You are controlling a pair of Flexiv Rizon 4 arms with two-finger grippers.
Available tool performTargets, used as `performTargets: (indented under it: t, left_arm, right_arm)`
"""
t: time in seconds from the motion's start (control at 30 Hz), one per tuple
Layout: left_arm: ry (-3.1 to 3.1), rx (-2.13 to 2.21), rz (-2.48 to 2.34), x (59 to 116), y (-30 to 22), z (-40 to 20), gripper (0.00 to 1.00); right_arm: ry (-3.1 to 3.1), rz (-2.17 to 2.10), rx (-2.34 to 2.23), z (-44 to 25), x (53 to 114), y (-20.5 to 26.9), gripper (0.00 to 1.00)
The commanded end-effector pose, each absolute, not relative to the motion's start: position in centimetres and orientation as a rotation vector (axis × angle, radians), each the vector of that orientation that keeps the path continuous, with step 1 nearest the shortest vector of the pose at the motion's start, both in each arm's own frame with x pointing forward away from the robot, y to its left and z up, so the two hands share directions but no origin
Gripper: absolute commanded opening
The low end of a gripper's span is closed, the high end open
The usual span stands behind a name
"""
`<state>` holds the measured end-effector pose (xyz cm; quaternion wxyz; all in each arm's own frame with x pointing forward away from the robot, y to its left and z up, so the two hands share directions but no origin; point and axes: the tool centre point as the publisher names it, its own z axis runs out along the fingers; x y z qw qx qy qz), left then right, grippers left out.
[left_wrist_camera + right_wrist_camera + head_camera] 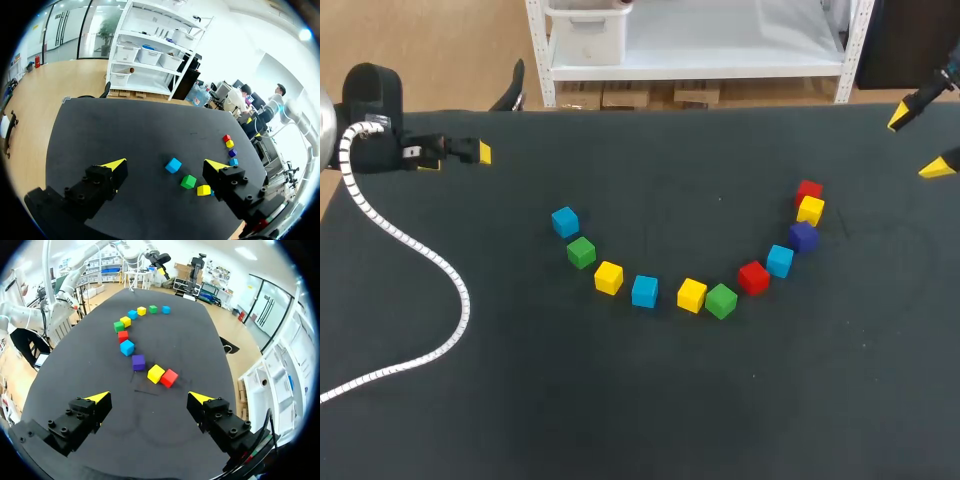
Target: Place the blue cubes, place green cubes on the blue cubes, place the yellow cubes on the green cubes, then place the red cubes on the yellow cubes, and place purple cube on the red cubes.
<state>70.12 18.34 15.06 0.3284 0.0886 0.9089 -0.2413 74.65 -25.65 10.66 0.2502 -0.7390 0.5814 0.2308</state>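
Several cubes lie in a curved row across the table's middle. From the left end: blue cube (565,221), green cube (581,252), yellow cube (608,277), blue, yellow, green, red cube (753,277), blue, purple cube (803,236), yellow, red cube (808,190). None is stacked. My left gripper (460,158) (165,164) stands open at the far left, well away from the blue cube (173,165) ahead of it. At the far right my right gripper (918,142) (149,397) hangs open and empty, with the red cube (169,377) and yellow cube (156,373) ahead.
A white spiral cable (420,260) trails from my left arm across the table's left part to the left edge of my head view. Dark bare tabletop (670,400) spreads in front of the row and behind it.
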Motion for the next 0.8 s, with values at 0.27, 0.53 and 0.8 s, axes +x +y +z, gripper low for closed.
performTargets:
  t: [0.27, 0.53, 0.8]
  left_arm:
    - [2.311, 0.599, -0.597, 70.4, 20.3, 15.7, 1.0]
    - [2.17, 1.247, -0.531, 70.4, 19.7, 16.8, 1.0]
    - [1.927, 1.876, -0.514, 68.9, 18.0, 16.6, 1.0]
  right_arm:
    - [1.584, 0.618, -2.009, 10.7, 74.3, -25.6, 1.0]
    - [1.584, 0.618, -2.009, 10.7, 74.3, -25.6, 1.0]
    - [1.584, 0.618, -2.009, 10.7, 74.3, -25.6, 1.0]
